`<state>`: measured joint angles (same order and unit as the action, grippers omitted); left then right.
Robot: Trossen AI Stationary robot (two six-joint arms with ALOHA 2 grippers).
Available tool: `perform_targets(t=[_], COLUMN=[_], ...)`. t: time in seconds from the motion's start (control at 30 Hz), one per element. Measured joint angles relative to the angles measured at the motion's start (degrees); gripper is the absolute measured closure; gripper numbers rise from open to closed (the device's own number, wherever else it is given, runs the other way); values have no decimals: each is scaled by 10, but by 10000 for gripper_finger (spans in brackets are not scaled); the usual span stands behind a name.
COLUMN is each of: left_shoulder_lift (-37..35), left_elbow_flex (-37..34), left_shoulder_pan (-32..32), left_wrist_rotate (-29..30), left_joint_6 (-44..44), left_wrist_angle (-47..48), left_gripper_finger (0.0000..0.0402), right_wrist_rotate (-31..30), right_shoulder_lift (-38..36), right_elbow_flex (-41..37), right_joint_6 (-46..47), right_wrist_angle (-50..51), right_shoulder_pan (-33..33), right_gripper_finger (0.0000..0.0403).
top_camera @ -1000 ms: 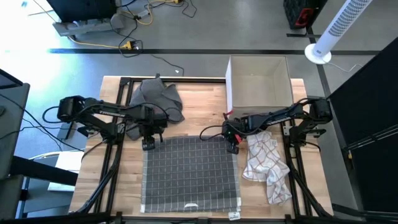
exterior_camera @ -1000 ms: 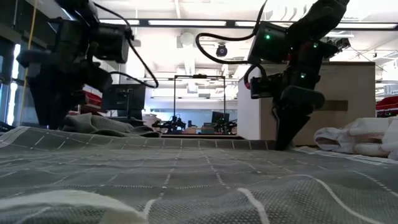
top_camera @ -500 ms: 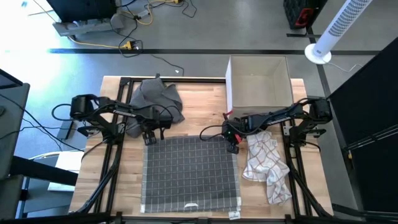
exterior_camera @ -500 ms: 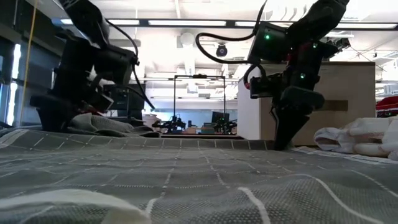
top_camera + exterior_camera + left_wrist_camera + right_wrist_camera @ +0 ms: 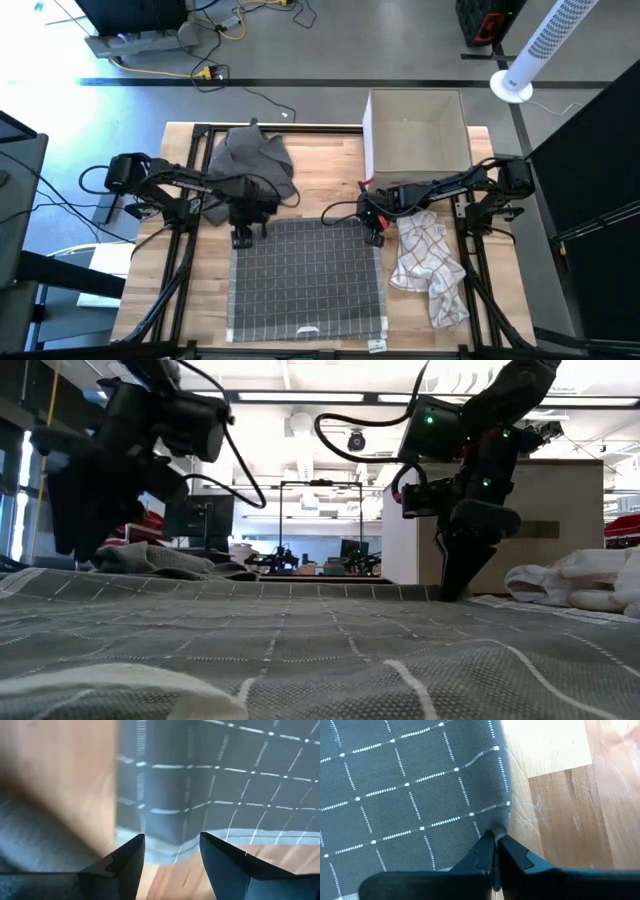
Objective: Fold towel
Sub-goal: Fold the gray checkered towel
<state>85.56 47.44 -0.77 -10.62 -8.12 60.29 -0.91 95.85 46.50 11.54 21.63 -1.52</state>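
At towel (image 5: pixel 307 278) far edge, right tool (image 5: pixel 376 236) pinching corner, left tool (image 5: pixel 240 237) wide over other corner

Matt woven cloth towel (image 5: pixel 307 281) on smooth wooden table (image 5: pixel 330 175).

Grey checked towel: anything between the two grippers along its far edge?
Nothing else: high view shows only the grey checked towel running flat between left gripper and right gripper.

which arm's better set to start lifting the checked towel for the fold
The right. The right gripper is already shut on the far right corner of the checked towel. The left gripper is open over the far left corner, with the towel's edge between its fingers, so it likely has to close first.
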Motion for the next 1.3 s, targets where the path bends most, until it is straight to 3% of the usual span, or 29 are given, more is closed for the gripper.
perform_targets(t=[0.23, 0.6, 0.87, 1.3], left_shoulder_lift=[0, -1, -1, 0], left_elbow_flex=[-51, -47, -37, -53], left_shoulder_pan=[21, -12, -21, -76], left_wrist_rotate=[108, 126, 98, 94], left_joint_6=[-58, -59, 39, 38], left_wrist_angle=[-39, 10, -37, -47], left_gripper_finger=[218, 218, 218, 218], right_wrist_rotate=[1, 4, 3, 5], right_shoulder_lift=[0, 0, 0, 0], right_elbow_flex=[0, 0, 0, 0], right_joint_6=[0, -15, -15, -13], right_wrist_angle=[0, -1, -1, -1], right_shoulder_pan=[0, -1, -1, -1], right_gripper_finger=[403, 403, 403, 403])
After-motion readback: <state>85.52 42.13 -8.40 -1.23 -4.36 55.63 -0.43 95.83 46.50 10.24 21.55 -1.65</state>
